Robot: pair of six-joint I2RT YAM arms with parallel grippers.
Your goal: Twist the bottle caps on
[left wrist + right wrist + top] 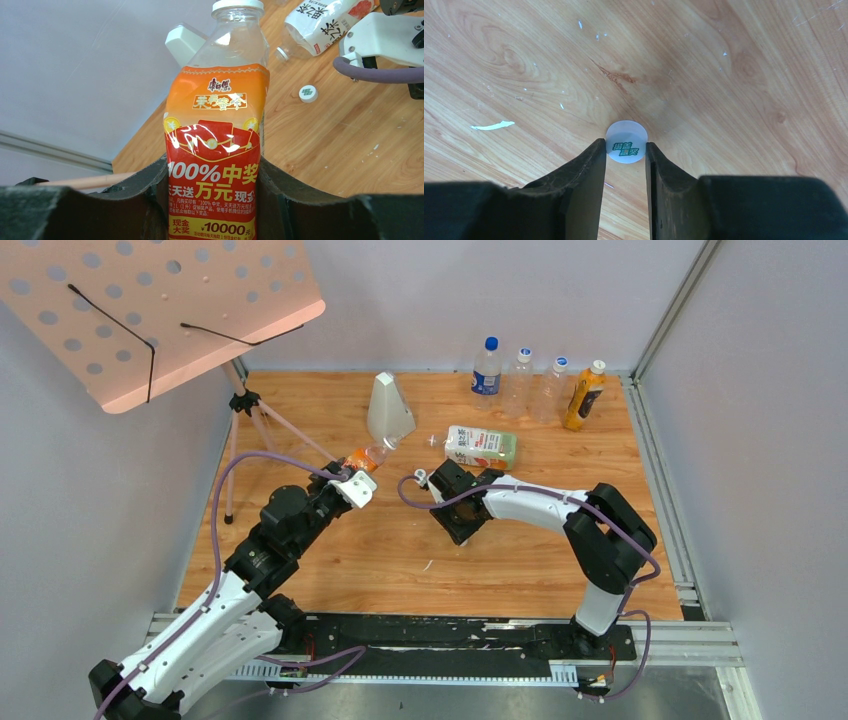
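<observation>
My left gripper (352,472) is shut on the smaller orange-labelled bottle (364,457), tilted toward the back. In the left wrist view the fingers (280,195) clamp the label of the bottle (216,150), and no cap sits on its mouth. The larger bottle (482,447) with the green-white-orange label lies on its side, its open neck to the left; it also shows in the left wrist view (325,20). A white cap (421,476) with green print lies on the table (308,93). My right gripper (624,144) is open, its tips either side of this cap (626,140).
A pale cone-shaped object (389,408) stands just behind the held bottle. A pink perforated music stand (160,310) on tripod legs (250,430) fills the back left. A blue-labelled bottle (487,367), two clear bottles (521,382) and an orange juice bottle (585,395) stand at the back wall.
</observation>
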